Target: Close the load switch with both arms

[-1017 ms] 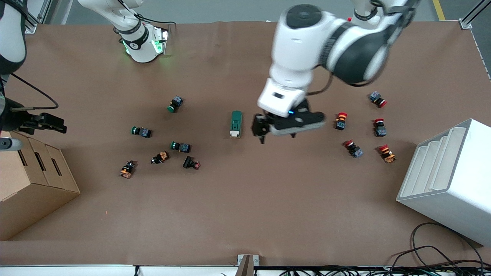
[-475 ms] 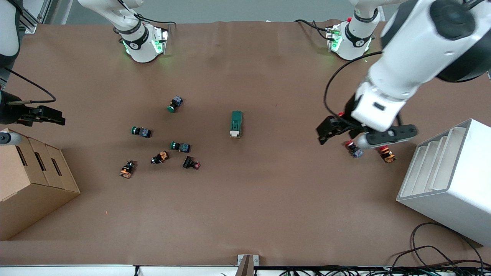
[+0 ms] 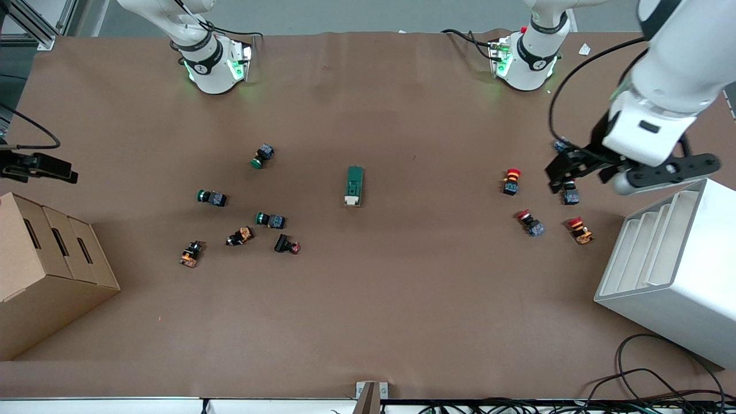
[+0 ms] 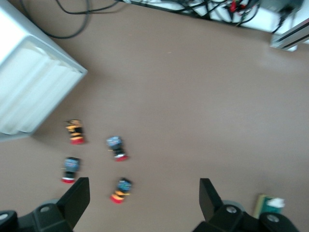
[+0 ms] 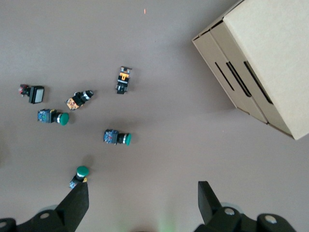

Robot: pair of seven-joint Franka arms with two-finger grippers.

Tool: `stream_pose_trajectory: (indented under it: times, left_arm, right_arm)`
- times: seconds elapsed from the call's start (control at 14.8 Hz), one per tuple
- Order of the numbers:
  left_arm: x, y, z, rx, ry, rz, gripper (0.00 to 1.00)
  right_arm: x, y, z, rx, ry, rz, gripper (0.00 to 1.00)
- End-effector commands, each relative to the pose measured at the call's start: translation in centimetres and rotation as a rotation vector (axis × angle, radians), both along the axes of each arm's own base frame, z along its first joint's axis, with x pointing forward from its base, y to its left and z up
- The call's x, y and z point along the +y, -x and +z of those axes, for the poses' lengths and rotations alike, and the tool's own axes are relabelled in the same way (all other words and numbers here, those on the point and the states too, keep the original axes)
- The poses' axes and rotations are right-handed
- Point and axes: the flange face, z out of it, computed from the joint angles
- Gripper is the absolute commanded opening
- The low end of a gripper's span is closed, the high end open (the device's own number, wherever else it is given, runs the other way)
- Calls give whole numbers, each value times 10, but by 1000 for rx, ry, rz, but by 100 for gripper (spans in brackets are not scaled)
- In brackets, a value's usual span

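The load switch (image 3: pixel 355 186) lies alone mid-tabletop (image 3: pixel 402 299), between the green-capped buttons (image 3: pixel 210 197) toward the right arm's end and the red-capped buttons (image 3: pixel 510 180) toward the left arm's end. The left gripper (image 3: pixel 560 171), jaws wide and empty, hangs over the red-capped buttons beside the white rack (image 3: pixel 673 270). The right gripper (image 5: pixel 142 203), also wide and empty, is over the tabletop's edge near the cardboard box (image 3: pixel 46 270).

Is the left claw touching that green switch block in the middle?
Apart. In the front view the open left gripper hangs over the red buttons near the white rack, with bare table separating it from the load switch.

Dark green load switch (image 3: pixel 355 185), cream lever end nearer camera, flat mid-table, untouched
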Motion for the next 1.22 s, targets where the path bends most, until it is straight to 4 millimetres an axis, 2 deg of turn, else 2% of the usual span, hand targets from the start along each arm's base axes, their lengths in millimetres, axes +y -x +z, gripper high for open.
stream_pose_trajectory:
  times: [0.0, 0.07, 0.27, 0.34, 0.68, 0.88, 1.02, 1.15]
  left_arm:
    - [35, 14, 0, 50, -33, -68, 100]
    - [46, 13, -2, 70, -39, -85, 100]
    - [84, 9, -3, 87, -35, -76, 100]
    - [91, 9, -4, 93, -35, -94, 100]
    - [107, 17, 8, 84, -58, -253, 100]
    - [114, 29, 7, 127, -60, -260, 100]
    - [123, 38, 5, 171, -56, -252, 100]
    - [119, 41, 7, 174, -39, -262, 100]
  right_arm:
    - [18, 21, 12, -13, -6, 29, 100]
    - [24, 21, 13, -11, 2, 40, 100]
    - [23, 30, 23, -2, -1, 29, 100]
    - [22, 32, 25, -5, -2, 29, 100]
    - [14, 34, 29, -20, -1, 20, 100]
    - [11, 34, 30, -23, -1, 14, 100]
    - [16, 36, 32, -22, -3, 21, 100]
    - [22, 42, 45, -43, -1, 38, 100]
